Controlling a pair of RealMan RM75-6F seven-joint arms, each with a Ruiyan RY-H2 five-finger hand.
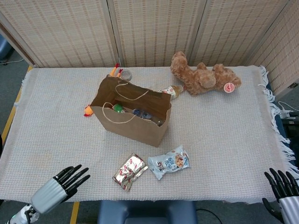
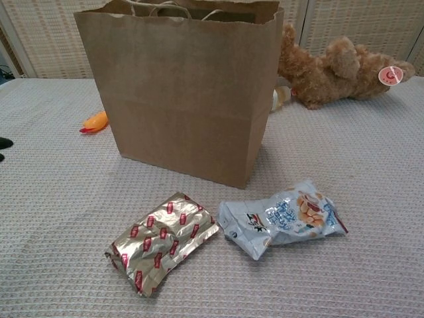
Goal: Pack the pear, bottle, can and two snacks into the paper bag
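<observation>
A brown paper bag point(image 1: 133, 122) point(image 2: 189, 86) stands open mid-table; inside it I see a green item point(image 1: 118, 108) and a bluish item point(image 1: 140, 113). In front of it lie a gold-and-red snack pack point(image 1: 130, 171) point(image 2: 162, 240) and a pale blue snack pack point(image 1: 169, 161) point(image 2: 283, 217). My left hand point(image 1: 60, 187) hovers at the near left table edge, fingers spread, holding nothing; only its dark fingertips point(image 2: 4, 143) show in the chest view. My right hand point(image 1: 283, 191) is low at the near right corner, fingers apart, holding nothing.
A brown teddy bear point(image 1: 203, 77) point(image 2: 338, 66) lies at the back right. An orange toy point(image 1: 88, 110) point(image 2: 96, 121) sits left of the bag. A small round tin point(image 1: 125, 73) and another small toy point(image 1: 170, 91) sit behind the bag. Woven screens stand behind the table.
</observation>
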